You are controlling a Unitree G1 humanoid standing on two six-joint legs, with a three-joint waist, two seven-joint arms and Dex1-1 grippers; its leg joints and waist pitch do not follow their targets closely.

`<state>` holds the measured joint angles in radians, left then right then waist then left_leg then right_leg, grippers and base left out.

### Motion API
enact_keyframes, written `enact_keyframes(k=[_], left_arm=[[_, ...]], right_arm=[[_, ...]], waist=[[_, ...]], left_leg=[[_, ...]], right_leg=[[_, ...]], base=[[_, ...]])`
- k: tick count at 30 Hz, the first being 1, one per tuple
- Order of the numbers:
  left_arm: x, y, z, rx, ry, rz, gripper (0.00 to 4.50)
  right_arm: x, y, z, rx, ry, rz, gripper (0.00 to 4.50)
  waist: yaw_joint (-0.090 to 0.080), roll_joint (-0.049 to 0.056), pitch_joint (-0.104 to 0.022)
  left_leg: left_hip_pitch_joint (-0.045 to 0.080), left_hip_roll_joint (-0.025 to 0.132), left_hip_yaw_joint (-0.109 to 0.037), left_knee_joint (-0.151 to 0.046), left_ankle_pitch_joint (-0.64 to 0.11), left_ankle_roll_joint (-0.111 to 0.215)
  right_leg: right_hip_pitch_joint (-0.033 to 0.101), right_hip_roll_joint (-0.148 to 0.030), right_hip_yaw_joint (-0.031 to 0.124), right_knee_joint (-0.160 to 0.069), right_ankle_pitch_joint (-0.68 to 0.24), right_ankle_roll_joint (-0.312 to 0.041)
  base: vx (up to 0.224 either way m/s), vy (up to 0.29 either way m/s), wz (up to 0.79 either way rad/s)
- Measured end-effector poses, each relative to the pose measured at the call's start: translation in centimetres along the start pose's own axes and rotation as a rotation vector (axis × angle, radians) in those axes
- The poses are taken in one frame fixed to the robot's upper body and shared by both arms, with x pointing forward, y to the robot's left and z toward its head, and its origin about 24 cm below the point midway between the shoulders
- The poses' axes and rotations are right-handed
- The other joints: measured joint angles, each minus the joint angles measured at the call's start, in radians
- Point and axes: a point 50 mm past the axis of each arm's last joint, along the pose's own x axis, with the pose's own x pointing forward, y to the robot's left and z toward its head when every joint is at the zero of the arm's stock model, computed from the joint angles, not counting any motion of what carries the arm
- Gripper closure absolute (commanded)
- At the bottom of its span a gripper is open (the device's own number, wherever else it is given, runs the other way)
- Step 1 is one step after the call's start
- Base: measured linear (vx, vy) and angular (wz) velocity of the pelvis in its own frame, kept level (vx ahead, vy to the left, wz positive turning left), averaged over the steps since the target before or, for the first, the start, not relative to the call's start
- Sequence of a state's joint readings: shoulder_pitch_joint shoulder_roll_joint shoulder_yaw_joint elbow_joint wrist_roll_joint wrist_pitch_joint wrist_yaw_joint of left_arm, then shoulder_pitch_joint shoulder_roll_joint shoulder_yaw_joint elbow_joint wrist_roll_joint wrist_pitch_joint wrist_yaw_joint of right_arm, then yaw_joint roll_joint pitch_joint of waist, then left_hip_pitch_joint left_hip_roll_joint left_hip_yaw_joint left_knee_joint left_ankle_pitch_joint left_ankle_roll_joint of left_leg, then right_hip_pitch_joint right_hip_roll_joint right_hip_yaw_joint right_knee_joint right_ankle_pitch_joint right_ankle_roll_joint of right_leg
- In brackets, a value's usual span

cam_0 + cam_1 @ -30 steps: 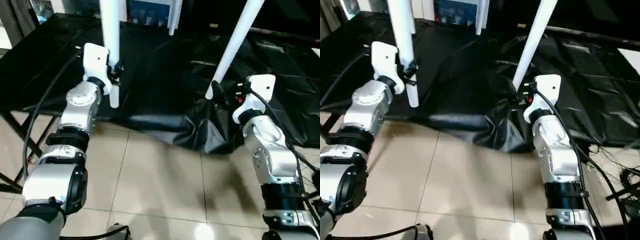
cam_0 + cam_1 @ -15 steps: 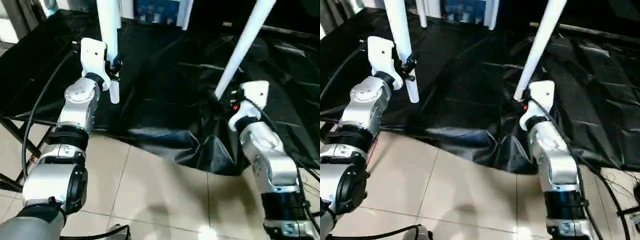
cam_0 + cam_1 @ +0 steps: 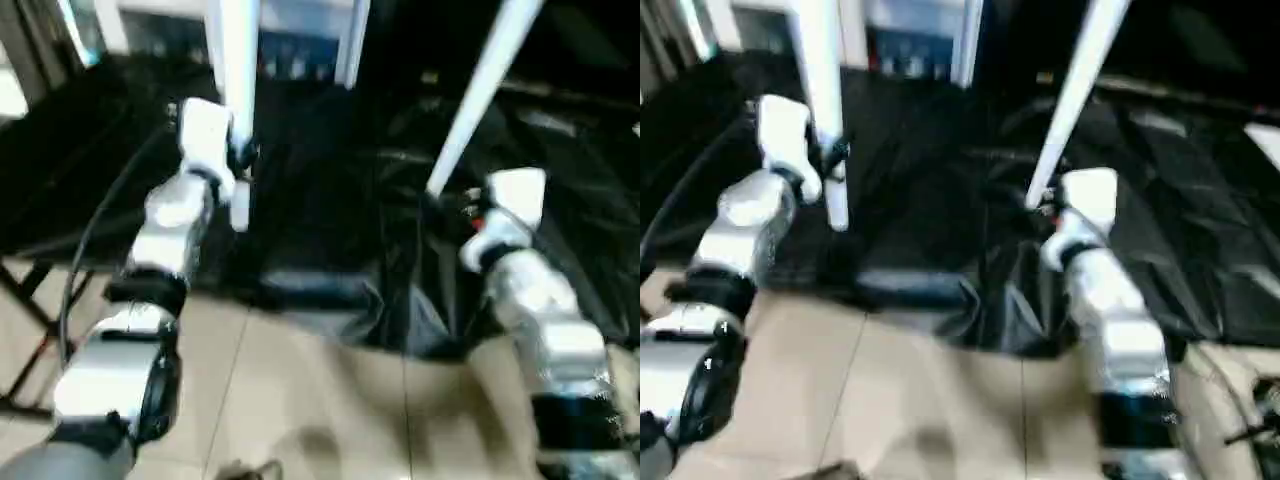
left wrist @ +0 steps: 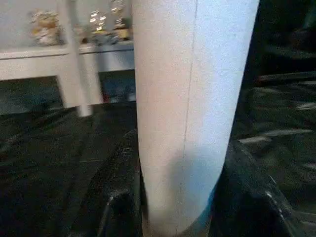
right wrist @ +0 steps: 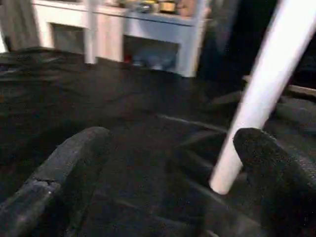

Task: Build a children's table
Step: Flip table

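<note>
Looming across the far half of the scene, the black-draped work table (image 3: 330, 200), its cloth bunching and sagging over the near edge in the middle. Beyond it, showing at the far left, a white shelf unit (image 4: 69, 59) stocked with small objects.

Standing out against the cloth, four white tapered tube legs of the children's table, two near and two farther back. Hanging nearly upright on the left, the left-hand leg (image 3: 238, 90), clamped partway up between the black fingers of the left gripper (image 3: 243, 158), jaws half closed around the tube and a short stub of leg poking out below. Slanting up and to the right, the right-hand leg (image 3: 480, 90), its lower tip hanging above the cloth just beside the right gripper (image 3: 440, 205). Spreading almost to full width, the right gripper's fingers (image 5: 74, 158), gripping nothing, with the leg's tip lying inside the gap close to one pad and apparently not touching either.

Shifting over the past second mainly the head camera's aim, now blurring; keeping the same hold on the left, staying just as wide on the right. Not appearing anywhere, the tabletop. Judging from the hanging legs: one leg secured, the second lined up for grasping but not yet taken, and the legs already joined to the tabletop.
</note>
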<state>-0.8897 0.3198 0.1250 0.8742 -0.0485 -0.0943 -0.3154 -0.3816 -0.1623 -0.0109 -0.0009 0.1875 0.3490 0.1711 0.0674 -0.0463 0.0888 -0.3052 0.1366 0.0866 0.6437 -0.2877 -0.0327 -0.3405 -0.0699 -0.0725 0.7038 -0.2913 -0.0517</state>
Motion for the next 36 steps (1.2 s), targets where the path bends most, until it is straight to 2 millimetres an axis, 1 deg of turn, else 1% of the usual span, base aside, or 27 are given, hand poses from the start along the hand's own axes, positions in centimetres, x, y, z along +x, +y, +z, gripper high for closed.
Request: enact_keyframes(k=[1,2,3,4,5,6,7,8,9,10,11,12,13,14,15,16,17,18,19,20,22,23,25,27,30,32,36], left_arm=[[-0.1,0.4,0.0,-0.006,-0.002,0.017,2.84],[-0.2,0.7,0.1,-0.012,-0.006,0.031,2.84],[-0.2,0.8,0.1,-0.019,-0.01,0.039,2.84],[-0.2,0.8,0.2,-0.021,-0.011,0.04,2.84],[-0.1,0.5,0.1,-0.027,-0.012,0.036,2.84],[0.4,-1.3,0.1,-0.04,-0.016,-0.013,2.84],[0.6,-2.0,0.6,-0.031,-0.039,-0.035,2.84],[0.8,-2.2,1.2,-0.01,-0.053,-0.048,2.84],[0.7,-2.1,1.5,0.002,-0.062,-0.053,2.84],[0.7,-1.9,2.0,0.019,-0.08,-0.055,2.84],[0.6,-1.3,2.3,0.039,-0.089,-0.048,2.84],[0.3,-0.5,2.3,0.052,-0.085,-0.031,2.84],[0.0,0.0,1.9,0.052,-0.071,-0.016,2.84],[-0.5,0.7,1.5,0.051,-0.053,0.003,2.84],[-0.6,0.9,1.3,0.046,-0.046,0.013,2.84],[-0.7,0.8,1.4,0.042,-0.05,0.016,2.84],[-0.6,0.4,1.6,0.048,-0.059,0.005,2.84],[-0.7,0.3,1.7,0.052,-0.063,0.003,2.84],[-0.7,0.3,1.6,0.053,-0.058,0.006,2.84],[-0.8,0.4,1.3,0.054,-0.045,0.02,2.84],[-1.1,0.5,0.7,0.051,-0.024,0.044,2.84],[-1.4,0.6,0.2,0.049,-0.011,0.057,2.84],[-1.9,0.6,-0.5,0.043,0.004,0.068,2.84],[-2.6,0.6,-1.0,0.03,0.015,0.081,2.84],[-3.0,0.3,-1.5,0.015,0.025,0.082,2.86],[-3.3,0.4,-1.6,0.003,0.022,0.09,2.86],[-3.3,0.3,-1.5,-0.007,0.022,0.09,2.86]], right_arm=[[0.0,-0.1,0.0,-0.004,0.001,0.002,0.0],[-0.1,-0.3,0.0,-0.021,0.005,0.0,0.0],[-0.2,-0.6,0.1,-0.04,0.007,-0.002,0.0],[-0.2,-0.7,0.1,-0.053,0.01,-0.005,0.0],[-0.4,-1.0,-0.1,-0.088,0.023,-0.007,0.0],[-1.0,-1.5,-0.9,-0.11,0.06,-0.017,0.0],[-1.0,-1.6,-1.1,-0.121,0.071,-0.018,0.0],[-0.9,-1.3,-1.0,-0.121,0.065,-0.003,0.0],[-0.9,-0.9,-0.7,-0.11,0.047,0.007,0.0],[-0.8,-0.3,-0.4,-0.088,0.024,0.023,0.0],[-0.8,0.7,-0.5,-0.065,0.021,0.06,0.0],[-0.7,1.4,-0.6,-0.058,0.02,0.089,0.0],[-0.7,1.7,-0.6,-0.055,0.017,0.102,0.0],[-0.9,1.5,-0.5,-0.063,0.014,0.097,0.0],[-1.0,1.1,-0.4,-0.071,0.015,0.086,0.0],[-1.2,0.5,-0.5,-0.08,0.02,0.065,0.0],[-1.5,-0.2,-0.8,-0.083,0.035,0.037,0.0],[-1.5,-0.5,-0.9,-0.08,0.04,0.025,0.0],[-1.5,-0.4,-0.8,-0.074,0.037,0.022,0.0],[-1.4,-0.2,-0.8,-0.068,0.033,0.026,0.0],[-1.4,0.0,-0.7,-0.074,0.029,0.031,0.0],[-1.4,0.0,-0.7,-0.078,0.026,0.028,0.0],[-1.4,-0.2,-0.5,-0.096,0.011,0.015,0.0],[-1.1,-0.6,-0.2,-0.101,-0.008,-0.006,0.0],[-0.8,-1.8,0.4,-0.103,-0.028,-0.046,0.0],[-0.2,-2.2,0.6,-0.115,-0.026,-0.054,0.0],[0.4,-2.5,1.3,-0.139,-0.045,-0.061,0.0]], waist=[[-0.008,-0.002,-0.001],[-0.013,-0.007,-0.004],[-0.02,-0.021,-0.01],[-0.023,-0.043,-0.013],[-0.017,-0.051,-0.01],[-0.013,-0.039,-0.01],[-0.013,-0.035,-0.01],[-0.017,-0.019,-0.015],[-0.011,-0.003,-0.016],[-0.006,0.02,-0.017],[-0.014,0.021,-0.019],[-0.014,0.016,-0.022],[-0.017,0.014,-0.023],[-0.02,0.001,-0.029],[-0.024,-0.014,-0.032],[-0.027,-0.015,-0.032],[-0.03,-0.015,-0.032],[-0.03,-0.015,-0.031],[-0.031,-0.014,-0.031],[-0.032,-0.011,-0.029],[-0.035,-0.009,-0.027],[-0.038,-0.007,-0.026],[-0.039,-0.007,-0.026],[-0.039,-0.008,-0.026],[-0.032,-0.012,-0.026],[-0.031,-0.012,-0.026],[-0.025,-0.013,-0.025]], left_leg=[[0.005,-0.003,0.0,-0.006,-0.001,0.002],[0.008,-0.008,0.003,-0.009,-0.003,0.005],[0.009,-0.026,0.006,-0.012,-0.005,0.006],[0.011,-0.045,0.014,-0.011,-0.008,0.006],[0.0,-0.057,0.015,0.008,-0.022,0.018],[-0.026,-0.05,0.001,0.061,-0.036,0.087],[-0.056,-0.046,0.0,0.1,-0.037,0.09],[-0.085,-0.031,0.002,0.111,-0.026,0.071],[-0.086,-0.017,0.002,0.063,-0.003,0.035],[-0.09,0.003,0.003,0.035,0.032,-0.005],[-0.081,0.005,0.004,0.035,0.03,0.001],[-0.077,-0.004,-0.009,0.031,0.029,0.002],[-0.071,-0.017,-0.028,0.026,0.029,0.001],[-0.066,-0.046,-0.052,0.026,0.032,-0.004],[-0.069,-0.064,-0.056,0.027,0.032,-0.008],[-0.077,-0.067,-0.051,0.028,0.032,-0.009],[-0.078,-0.059,-0.036,0.014,0.033,-0.01],[-0.08,-0.048,-0.026,0.011,0.038,-0.018],[-0.08,-0.04,-0.023,0.009,0.041,-0.022],[-0.078,-0.029,-0.021,0.009,0.043,-0.026],[-0.068,-0.013,-0.012,0.007,0.043,-0.029],[-0.062,-0.001,0.003,0.007,0.043,-0.035],[-0.059,0.011,0.015,0.007,0.045,-0.039],[-0.059,0.021,0.022,0.005,0.051,-0.048],[-0.058,0.032,0.033,-0.003,0.059,-0.051],[-0.059,0.036,0.039,-0.008,0.068,-0.052],[-0.059,0.038,0.04,-0.013,0.07,-0.054]], right_leg=[[-0.018,0.001,-0.003,0.03,-0.003,0.015],[-0.04,0.001,-0.002,0.035,0.003,0.029],[-0.067,-0.011,0.008,0.011,0.018,0.039],[-0.072,-0.026,0.023,-0.035,0.037,0.028],[-0.064,-0.035,0.038,-0.025,0.057,0.069],[-0.046,-0.035,0.017,-0.034,0.046,0.067],[-0.036,-0.038,-0.002,-0.043,0.044,0.065],[-0.018,-0.038,-0.032,-0.061,0.041,0.061],[-0.008,-0.024,-0.038,-0.066,0.036,0.056],[-0.004,-0.012,-0.049,-0.059,0.031,0.055],[-0.015,-0.008,-0.046,-0.046,0.027,0.051],[-0.043,-0.008,-0.027,-0.012,0.036,0.04],[-0.062,-0.008,-0.002,0.003,0.055,0.054],[-0.083,-0.019,0.043,-0.027,0.082,0.082],[-0.093,-0.034,0.068,-0.054,0.088,0.11],[-0.094,-0.04,0.07,-0.044,0.089,0.113],[-0.093,-0.039,0.066,-0.05,0.092,0.109],[-0.093,-0.035,0.06,-0.059,0.101,0.103],[-0.089,-0.029,0.059,-0.064,0.105,0.097],[-0.078,-0.022,0.055,-0.074,0.108,0.085],[-0.068,-0.021,0.047,-0.081,0.115,0.075],[-0.063,-0.022,0.043,-0.081,0.117,0.071],[-0.059,-0.022,0.035,-0.082,0.118,0.069],[-0.06,-0.022,0.028,-0.081,0.122,0.065],[-0.062,-0.02,0.024,-0.078,0.123,0.064],[-0.065,-0.017,0.023,-0.077,0.123,0.062],[-0.067,-0.016,0.021,-0.077,0.121,0.059]], base=[[0.089,0.009,-0.01],[0.083,-0.028,-0.03],[0.09,-0.039,0.07],[0.09,-0.039,0.07],[0.103,-0.053,0.4],[0.059,-0.034,0.32],[0.112,-0.057,0.56],[0.109,-0.031,0.41],[0.109,-0.031,0.41],[0.132,0.021,0.14],[0.183,0.033,-0.06],[0.183,0.033,-0.06],[0.208,0.033,-0.33],[0.101,0.029,-0.29],[0.101,0.029,-0.29],[0.0,0.0,0.0],[0.026,-0.022,0.19],[0.026,-0.022,0.19],[0.0,0.0,0.0],[-0.102,-0.036,-0.06],[-0.101,-0.042,-0.04],[-0.077,-0.046,-0.01],[-0.076,-0.037,-0.01],[-0.062,-0.044,-0.03],[0.0,0.0,0.0],[0.0,0.0,0.0],[0.0,0.0,0.0]])
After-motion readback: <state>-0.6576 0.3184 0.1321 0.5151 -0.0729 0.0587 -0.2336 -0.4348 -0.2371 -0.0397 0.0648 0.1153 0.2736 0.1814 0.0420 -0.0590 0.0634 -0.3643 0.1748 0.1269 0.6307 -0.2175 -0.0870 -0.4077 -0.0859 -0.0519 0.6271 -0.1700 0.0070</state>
